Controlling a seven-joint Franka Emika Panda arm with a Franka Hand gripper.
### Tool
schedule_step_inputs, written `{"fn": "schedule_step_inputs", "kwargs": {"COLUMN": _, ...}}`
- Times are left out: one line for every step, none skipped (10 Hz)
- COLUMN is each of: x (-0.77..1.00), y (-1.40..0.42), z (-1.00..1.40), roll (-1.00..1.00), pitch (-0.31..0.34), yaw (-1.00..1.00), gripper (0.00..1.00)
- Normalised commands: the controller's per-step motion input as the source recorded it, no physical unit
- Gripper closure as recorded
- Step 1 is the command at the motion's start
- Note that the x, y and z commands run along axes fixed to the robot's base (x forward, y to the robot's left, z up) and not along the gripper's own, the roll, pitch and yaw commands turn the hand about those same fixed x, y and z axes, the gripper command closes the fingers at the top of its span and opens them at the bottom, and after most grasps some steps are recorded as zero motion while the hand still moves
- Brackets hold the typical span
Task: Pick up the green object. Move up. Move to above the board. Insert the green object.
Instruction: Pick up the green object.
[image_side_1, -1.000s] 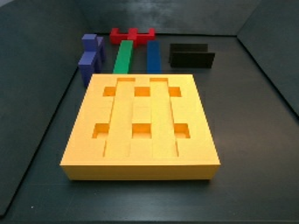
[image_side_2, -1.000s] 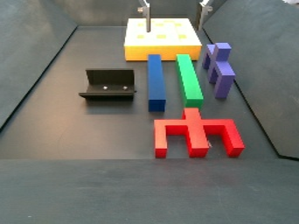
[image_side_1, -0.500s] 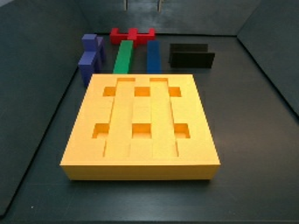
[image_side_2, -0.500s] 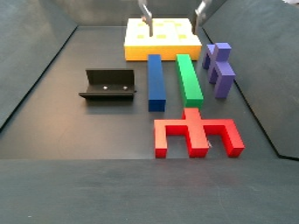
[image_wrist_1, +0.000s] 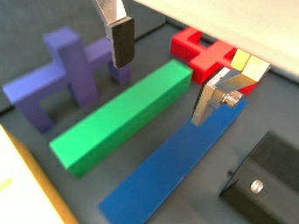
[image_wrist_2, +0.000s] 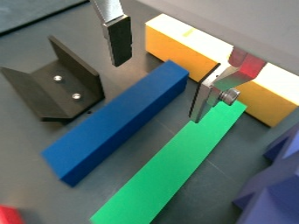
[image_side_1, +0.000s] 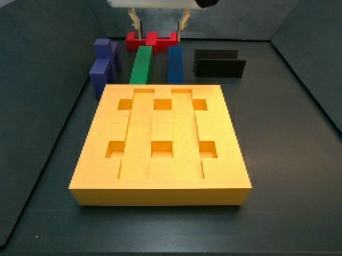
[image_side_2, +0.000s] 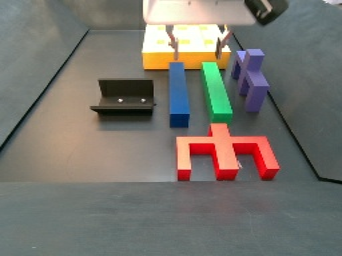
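The green object (image_side_1: 140, 63) lies flat on the floor behind the board (image_side_1: 163, 140), between a blue bar and a purple piece. It also shows in the other side view (image_side_2: 217, 90) and in both wrist views (image_wrist_1: 122, 118) (image_wrist_2: 176, 171). My gripper (image_side_2: 197, 42) is open and empty. It hangs above the middle of the green and blue bars and touches neither. In the wrist views the gripper (image_wrist_1: 167, 74) (image_wrist_2: 163, 70) has its fingers (image_wrist_1: 121, 39) wide apart, with the bars well below them.
A blue bar (image_side_2: 179, 92) lies beside the green one. A purple piece (image_side_2: 250, 78) lies on the green bar's other side. A red piece (image_side_2: 225, 153) lies past the bars' far ends. The fixture (image_side_2: 123, 97) stands beside the blue bar. Dark walls enclose the floor.
The gripper has come down and toward the board, over the bars. Its body now shows in both side views. The pieces have not moved.
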Motion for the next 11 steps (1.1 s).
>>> {"fn": "schedule_step_inputs", "kwargs": {"x": -0.19, "y": -0.14, "z": -0.71, "roll": 0.12, "pitch": -0.269, "yaw": 0.0, "gripper": 0.0}}
{"fn": "schedule_step_inputs", "kwargs": {"x": -0.43, "y": 0.01, "z": -0.61, "roll": 0.06, "pitch": -0.309, "yaw": 0.0, "gripper": 0.0}}
{"fn": "schedule_step_inputs", "kwargs": {"x": -0.47, "y": 0.11, "z": -0.48, "roll": 0.03, "pitch": -0.284, "yaw": -0.05, "gripper": 0.0}}
{"fn": "schedule_step_inputs", "kwargs": {"x": -0.42, "y": 0.07, "z": -0.38, "roll": 0.03, "pitch": -0.263, "yaw": -0.06, "gripper": 0.0}}
{"fn": "schedule_step_inputs", "kwargs": {"x": -0.21, "y": 0.05, "z": -0.1, "roll": 0.01, "pitch": -0.163, "yaw": -0.04, "gripper": 0.0}}
{"fn": "schedule_step_inputs", "kwargs": {"x": 0.0, "y": 0.01, "z": 0.0, "roll": 0.01, "pitch": -0.023, "yaw": -0.08, "gripper": 0.0}}
{"fn": "schedule_step_inputs", "kwargs": {"x": 0.04, "y": 0.03, "z": 0.0, "roll": 0.01, "pitch": 0.0, "yaw": -0.1, "gripper": 0.0}}
{"fn": "schedule_step_inputs", "kwargs": {"x": 0.02, "y": 0.1, "z": -0.09, "roll": 0.01, "pitch": 0.0, "yaw": -0.15, "gripper": 0.0}}
{"fn": "schedule_step_inputs", "kwargs": {"x": 0.0, "y": 0.08, "z": -0.13, "roll": 0.05, "pitch": 0.0, "yaw": -0.1, "gripper": 0.0}}
{"fn": "schedule_step_inputs", "kwargs": {"x": 0.0, "y": 0.08, "z": -0.1, "roll": 0.05, "pitch": 0.0, "yaw": -0.09, "gripper": 0.0}}
{"fn": "schedule_step_inputs", "kwargs": {"x": 0.0, "y": 0.13, "z": -0.02, "roll": 0.02, "pitch": 0.0, "yaw": -0.06, "gripper": 0.0}}
